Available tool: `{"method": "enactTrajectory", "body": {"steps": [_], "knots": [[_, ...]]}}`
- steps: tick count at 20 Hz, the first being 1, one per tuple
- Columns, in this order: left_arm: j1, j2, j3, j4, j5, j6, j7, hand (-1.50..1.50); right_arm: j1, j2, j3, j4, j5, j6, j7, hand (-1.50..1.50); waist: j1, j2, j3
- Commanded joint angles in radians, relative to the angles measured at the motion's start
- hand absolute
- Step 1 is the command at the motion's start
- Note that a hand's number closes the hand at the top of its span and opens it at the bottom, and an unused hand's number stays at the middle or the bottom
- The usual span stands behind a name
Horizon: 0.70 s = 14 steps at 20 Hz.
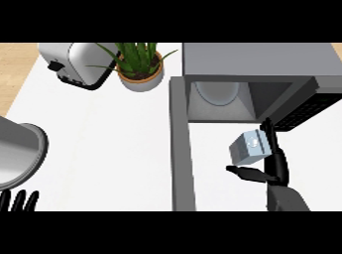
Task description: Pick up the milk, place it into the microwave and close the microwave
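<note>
Milk [248, 147] carton, small and pale grey-blue, sits in the right hand [270, 166], tilted. Fingers [274, 144] run up its right side and curl onto it, thumb [245, 173] sticks out to the left just below the carton's lower edge, so the hand is clamped on the milk. Carton is held above the white counter [107, 144], just in front of the microwave [261, 79] opening and not inside it. Microwave door [181, 149] is swung open, a long grey slab well left of the thumb. Inside the cavity, beyond the fingertips, a round turntable plate [219, 93] shows (partly cut by the cavity's top edge).

Left hand [12, 202] rests at the lower left edge, fingers straight, apart, pointing up, holding nothing. Just above those fingers stands a big metal container [9, 151], upright. Far corner: toaster [75, 63] and potted plant [138, 67], side by side.
</note>
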Motion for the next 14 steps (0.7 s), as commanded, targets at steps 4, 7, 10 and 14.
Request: {"method": "enactTrajectory", "body": {"steps": [4, 7, 10, 14], "knots": [[0.047, -0.022, -0.049, 0.003, -0.036, 0.002, -0.047, -1.50, -0.077, -0.008, -0.048, 0.061, -0.008, -0.119, -0.030, 1.50, 0.002, 0.000, 0.000], [0.024, -0.023, -0.056, 0.001, -0.045, 0.012, -0.035, -1.50, -0.135, -0.036, -0.024, 0.124, 0.054, -0.176, -0.044, 1.50, 0.005, 0.001, 0.000], [0.016, -0.008, -0.007, 0.002, -0.003, 0.001, -0.009, -1.50, -0.152, -0.024, -0.051, 0.129, 0.030, -0.202, -0.058, 1.50, 0.001, 0.000, 0.000], [-0.080, 0.061, 0.103, 0.063, 0.101, -0.057, 0.011, -1.50, -0.148, 0.013, -0.089, 0.214, 0.020, -0.258, -0.165, 1.50, 0.002, 0.003, 0.000]]}}
